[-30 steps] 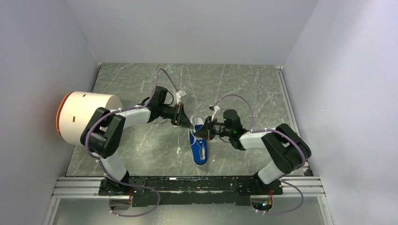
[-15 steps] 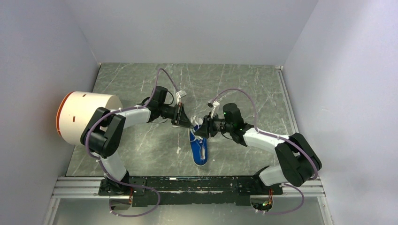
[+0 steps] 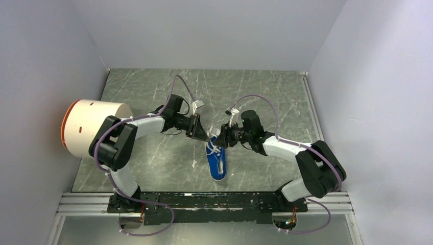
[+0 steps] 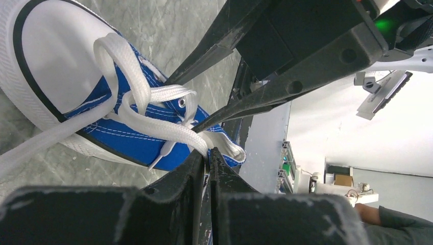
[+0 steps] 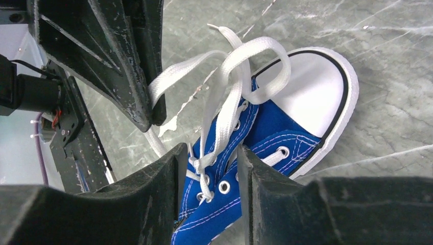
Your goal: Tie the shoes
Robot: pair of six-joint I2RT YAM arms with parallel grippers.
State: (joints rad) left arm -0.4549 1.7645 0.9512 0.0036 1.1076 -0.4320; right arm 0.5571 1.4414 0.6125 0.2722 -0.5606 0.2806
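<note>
We see the small blue canvas sneaker with a white sole edge [image 3: 218,163] lying on the green marbled tabletop [image 3: 153,158], between the two arms. Its heel is toward the bases and its white rubber toe cap [image 5: 316,97] is at the far end, close to both grippers. It has not shifted over the last second.

What has changed is the right gripper [image 5: 208,152]. A second ago it was pinched shut; now its jaws stand apart. A strand of the long white flat laces [image 5: 227,76] runs loose through the gap above the eyelets, and neither finger presses on it as far as we can tell. The right arm has also swung its elbow outward and carried the wrist a little toward the far side. We read this as a release: the right side has let go of its lace.

The left gripper [image 4: 208,153] remains clamped on a lace. The band is pinched right at its fingertips, just beside the shoe's upper, and runs from there to the crossing near the toe cap.

In our judgement the laces are crossed and looped but no knot is finished. One end is held and the other hand is free to re-grasp. The risk is that the slack strand slips out of the crossing before it is caught again.
</note>
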